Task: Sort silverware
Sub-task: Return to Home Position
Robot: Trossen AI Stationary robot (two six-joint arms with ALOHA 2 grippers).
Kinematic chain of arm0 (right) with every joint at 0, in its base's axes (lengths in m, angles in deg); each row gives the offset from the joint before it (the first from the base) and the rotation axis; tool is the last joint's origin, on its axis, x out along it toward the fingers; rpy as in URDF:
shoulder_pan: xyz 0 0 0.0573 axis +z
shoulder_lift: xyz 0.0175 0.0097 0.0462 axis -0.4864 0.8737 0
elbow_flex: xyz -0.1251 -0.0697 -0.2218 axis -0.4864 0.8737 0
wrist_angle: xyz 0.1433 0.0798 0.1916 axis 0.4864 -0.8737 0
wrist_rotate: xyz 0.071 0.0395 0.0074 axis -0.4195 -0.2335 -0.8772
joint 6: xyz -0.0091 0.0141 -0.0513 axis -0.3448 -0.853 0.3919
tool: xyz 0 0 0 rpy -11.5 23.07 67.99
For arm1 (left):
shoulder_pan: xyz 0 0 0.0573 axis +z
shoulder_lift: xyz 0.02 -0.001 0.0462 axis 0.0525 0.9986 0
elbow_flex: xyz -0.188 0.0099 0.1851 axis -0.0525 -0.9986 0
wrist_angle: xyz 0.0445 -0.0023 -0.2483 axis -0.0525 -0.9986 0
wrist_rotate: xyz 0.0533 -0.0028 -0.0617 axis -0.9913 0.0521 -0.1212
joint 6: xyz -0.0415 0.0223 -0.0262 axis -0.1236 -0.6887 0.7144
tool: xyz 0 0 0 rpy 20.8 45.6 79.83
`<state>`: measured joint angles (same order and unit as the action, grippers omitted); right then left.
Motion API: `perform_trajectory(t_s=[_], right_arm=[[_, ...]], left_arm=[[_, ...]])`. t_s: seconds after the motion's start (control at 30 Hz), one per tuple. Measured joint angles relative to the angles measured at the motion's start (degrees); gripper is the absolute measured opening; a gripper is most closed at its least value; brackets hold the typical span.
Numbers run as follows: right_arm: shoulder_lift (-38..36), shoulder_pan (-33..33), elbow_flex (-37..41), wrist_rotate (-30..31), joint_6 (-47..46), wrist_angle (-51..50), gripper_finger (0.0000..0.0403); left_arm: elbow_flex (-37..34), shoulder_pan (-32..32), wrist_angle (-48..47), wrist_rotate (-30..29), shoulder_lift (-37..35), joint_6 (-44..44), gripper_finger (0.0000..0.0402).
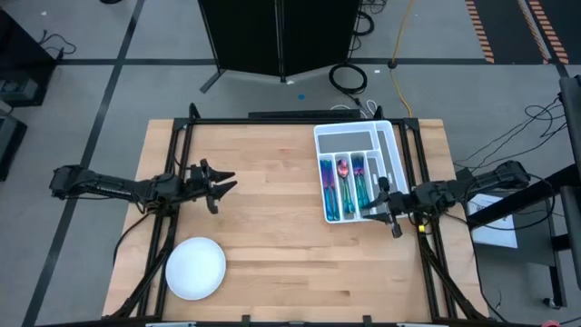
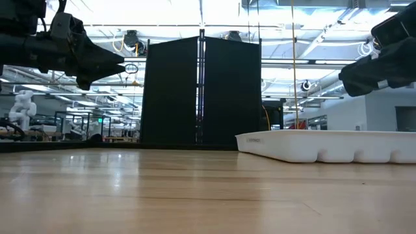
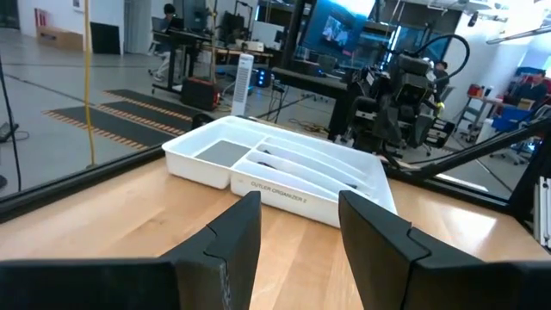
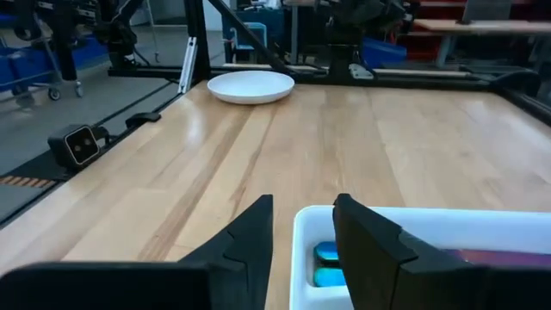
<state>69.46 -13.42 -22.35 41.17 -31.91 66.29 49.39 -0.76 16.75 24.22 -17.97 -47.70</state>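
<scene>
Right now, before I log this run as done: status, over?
Left gripper open, empty, over table, left side. Right gripper open, empty, at the tray right edge. Silverware lies in tray slots; none seen on plate. Nothing in the way.

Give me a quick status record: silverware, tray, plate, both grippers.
silverware: all that shows lies in the tray's long slots
tray: right side of table
plate: left side of table, nothing on it
left gripper: raised over table's left side, jaws open, empty
right gripper: raised at tray's right side, jaws open, empty
</scene>
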Motion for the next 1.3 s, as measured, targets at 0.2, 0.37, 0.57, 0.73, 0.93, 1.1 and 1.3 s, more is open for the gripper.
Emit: perform_trajectory(t_s=[0.2, 0.37, 0.57, 0.73, 0.93, 1.1, 1.3], right_arm=[[0.3, 0.0, 0.0, 0.0, -1.0, 0.0, 0.0112], [0.3, 0.0, 0.0, 0.0, -1.0, 0.0, 0.0112], [0.3, 0.0, 0.0, 0.0, -1.0, 0.0, 0.0112], [0.3, 0.0, 0.0, 0.0, -1.0, 0.0, 0.0112], [0.3, 0.0, 0.0, 0.0, -1.0, 0.0, 0.0112], [0.3, 0.0, 0.0, 0.0, -1.0, 0.0, 0.0112], [0.3, 0.0, 0.0, 0.0, -1.0, 0.0, 0.0112]], left_arm=[[0.0, 0.0, 0.0, 0.0, 0.0, 0.0, 0.0157], [0.0, 0.0, 0.0, 0.1, 0.0, 0.0, 0.0157], [0.0, 0.0, 0.0, 0.1, 0.0, 0.0, 0.0157], [0.0, 0.0, 0.0, 0.1, 0.0, 0.0, 0.0157], [0.0, 0.0, 0.0, 0.1, 0.0, 0.0, 0.0157], [0.0, 0.0, 0.0, 0.1, 0.0, 0.0, 0.0157], [0.0, 0.0, 0.0, 0.1, 0.0, 0.0, 0.0157]])
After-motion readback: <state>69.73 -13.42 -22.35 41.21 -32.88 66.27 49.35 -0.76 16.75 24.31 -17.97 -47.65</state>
